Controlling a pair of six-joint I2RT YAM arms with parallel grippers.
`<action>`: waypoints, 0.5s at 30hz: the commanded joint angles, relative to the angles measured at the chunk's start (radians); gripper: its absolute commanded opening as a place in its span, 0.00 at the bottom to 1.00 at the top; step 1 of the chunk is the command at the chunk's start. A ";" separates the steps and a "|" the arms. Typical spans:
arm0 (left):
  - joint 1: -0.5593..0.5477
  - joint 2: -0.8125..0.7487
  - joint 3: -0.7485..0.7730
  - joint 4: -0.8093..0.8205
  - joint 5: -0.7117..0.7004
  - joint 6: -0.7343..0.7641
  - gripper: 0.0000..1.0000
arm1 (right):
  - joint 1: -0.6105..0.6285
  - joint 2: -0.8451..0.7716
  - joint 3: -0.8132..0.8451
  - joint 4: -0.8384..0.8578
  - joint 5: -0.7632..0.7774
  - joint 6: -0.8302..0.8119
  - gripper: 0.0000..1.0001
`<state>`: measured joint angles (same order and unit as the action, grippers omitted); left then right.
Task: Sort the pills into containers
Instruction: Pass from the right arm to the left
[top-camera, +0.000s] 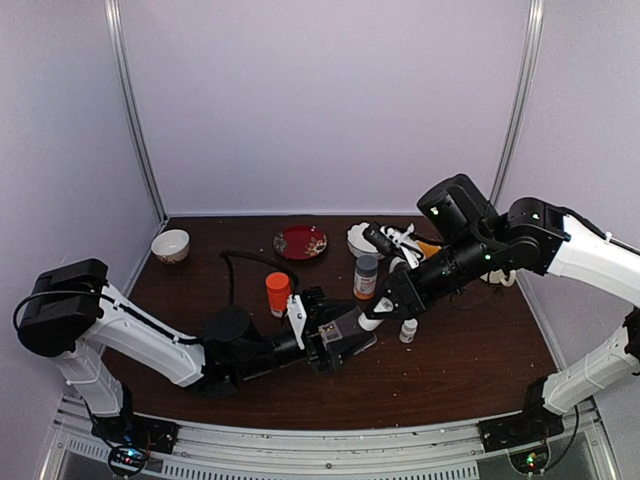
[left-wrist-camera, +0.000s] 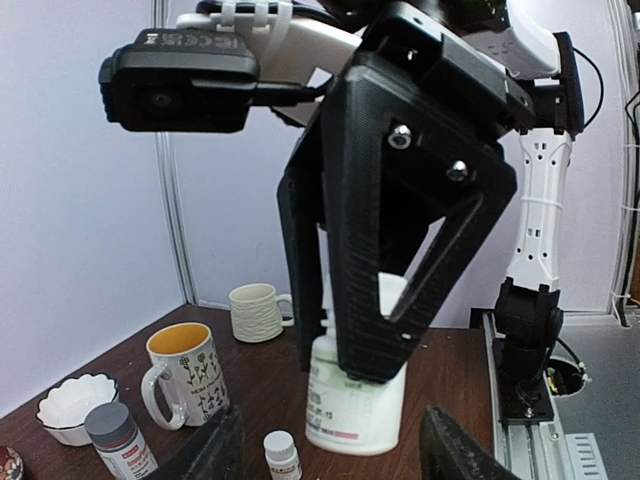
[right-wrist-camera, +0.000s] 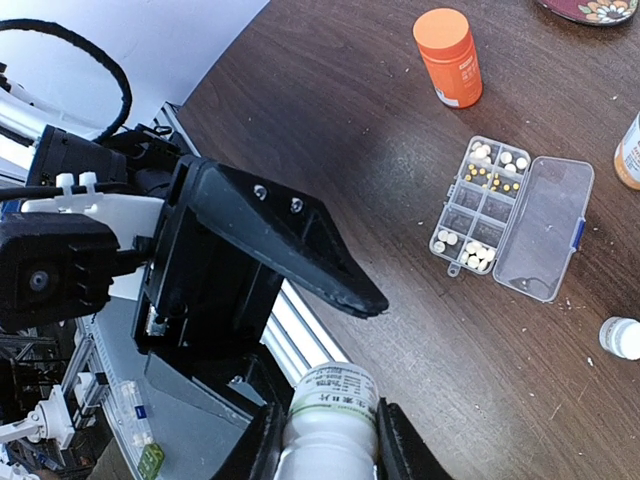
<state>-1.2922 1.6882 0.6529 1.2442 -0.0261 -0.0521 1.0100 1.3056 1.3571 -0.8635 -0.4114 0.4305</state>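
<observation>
Handover of the white bottle (left-wrist-camera: 355, 405) looked to be the step in hand, probably so that it could be opened and more pills tipped out. The right pincer (right-wrist-camera: 330, 445) was clamped on the bottle's body and held it in the air above the surface (right-wrist-camera: 350, 130). The left pincer (left-wrist-camera: 335, 455) faced it with jaws parted, one finger on each side of the bottle's near end. As far as the left wrist view showed, neither finger touched it. Whether that end was cap or base could not be told.

To do this well, the left jaws needed to sit centred on that end and square to the bottle's axis before they bit. The right grip had to hold firm, so that any twist turned only the cap. Keeping the mouth up until it was over the chosen cell would have saved a spill.

The pill box (right-wrist-camera: 545, 230) lay open on the surface, apart from both pincers, with its lid folded flat. White and yellowish pills (right-wrist-camera: 478, 255) sat in several cells, and other cells were bare.

The white bottle's label carried lines of small print, too fine to read. The labels on the orange bottle (right-wrist-camera: 450, 55) and the grey-capped bottle (left-wrist-camera: 120, 440) were likewise illegible. A mug (left-wrist-camera: 185, 375) showed drawn flowers but no words.
</observation>
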 joint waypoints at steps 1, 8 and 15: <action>-0.007 -0.002 0.035 -0.020 -0.028 0.037 0.60 | 0.007 0.001 0.027 0.022 -0.001 0.019 0.07; -0.011 0.020 0.045 -0.001 -0.029 0.026 0.52 | 0.013 0.005 0.023 0.019 -0.003 0.022 0.07; -0.015 0.023 0.058 -0.033 -0.016 0.033 0.42 | 0.017 0.007 0.023 0.027 -0.004 0.033 0.07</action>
<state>-1.3003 1.7027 0.6838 1.1969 -0.0444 -0.0330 1.0172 1.3075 1.3571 -0.8593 -0.4110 0.4522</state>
